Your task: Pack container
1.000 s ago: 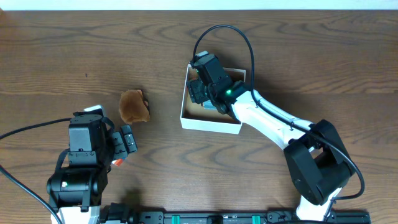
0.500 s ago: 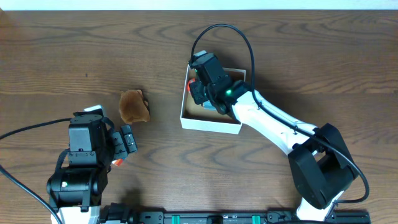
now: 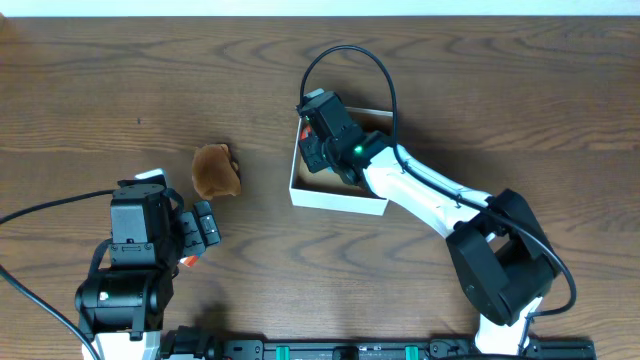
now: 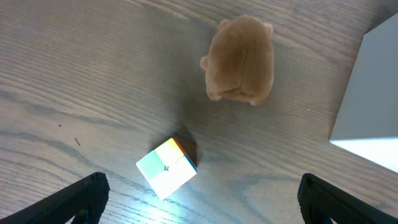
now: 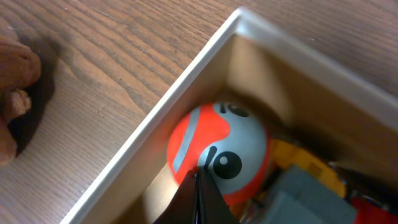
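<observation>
Now the right pincer [image 5: 198, 186] has shut empty, tips just above the orange-and-grey ball [image 5: 217, 146] lying in a corner of the container [image 3: 335, 198] on the worktop [image 3: 480, 80]. Against a second ago, this arm has shifted left. So the ball is packed, I judge. The left pincer [image 4: 202, 196] hangs wide open.

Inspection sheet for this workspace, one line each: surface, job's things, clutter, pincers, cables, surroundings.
Surface: brown wood-grain table.
Job's things: white-walled container, orange-and-grey ball in its corner, other toys beside it.
Clutter: brown plush toy and coloured cube on the table, outside the container.
Pincers: left pincer open, empty, near the cube; right pincer shut, over the ball.
Cables: black cable loops over the right arm; second cable trails from the left arm.
Surroundings: white strip beyond the table's far edge.
</observation>
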Motion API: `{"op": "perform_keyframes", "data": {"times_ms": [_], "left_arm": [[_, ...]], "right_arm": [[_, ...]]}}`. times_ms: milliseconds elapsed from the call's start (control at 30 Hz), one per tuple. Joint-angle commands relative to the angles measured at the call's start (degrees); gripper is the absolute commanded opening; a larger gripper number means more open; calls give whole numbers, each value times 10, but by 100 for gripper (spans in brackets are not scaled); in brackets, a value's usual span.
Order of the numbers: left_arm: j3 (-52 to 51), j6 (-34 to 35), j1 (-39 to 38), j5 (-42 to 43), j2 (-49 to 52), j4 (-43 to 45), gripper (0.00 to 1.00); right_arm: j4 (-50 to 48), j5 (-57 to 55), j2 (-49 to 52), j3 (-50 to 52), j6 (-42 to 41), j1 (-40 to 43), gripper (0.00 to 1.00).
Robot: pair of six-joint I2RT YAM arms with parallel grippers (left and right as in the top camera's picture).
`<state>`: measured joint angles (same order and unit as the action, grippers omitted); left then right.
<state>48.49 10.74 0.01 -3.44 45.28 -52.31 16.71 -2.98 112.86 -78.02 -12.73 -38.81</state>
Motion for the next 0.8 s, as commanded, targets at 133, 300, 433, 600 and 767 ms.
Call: {"op": "perform_keyframes", "data": {"times_ms": [133,300,433,600,767], "left_arm": [[13,8,3,-7,0,-2,98],[13,7,3,-7,0,-4,98],[13,8,3,-7,0,-3,98],[13,0,3,0,0,-1,98],[13,-56,3,83,32,34,98]], "right_arm": [[-8,-8,13,-14,11,1,1],[19,-10,-25,-37,30,1,6],[58,-23,-76,-54,42,3,11],[115,-123,-153,-58,-35,15,1],[240,-161,-214,-58,-169,61,1]]}}
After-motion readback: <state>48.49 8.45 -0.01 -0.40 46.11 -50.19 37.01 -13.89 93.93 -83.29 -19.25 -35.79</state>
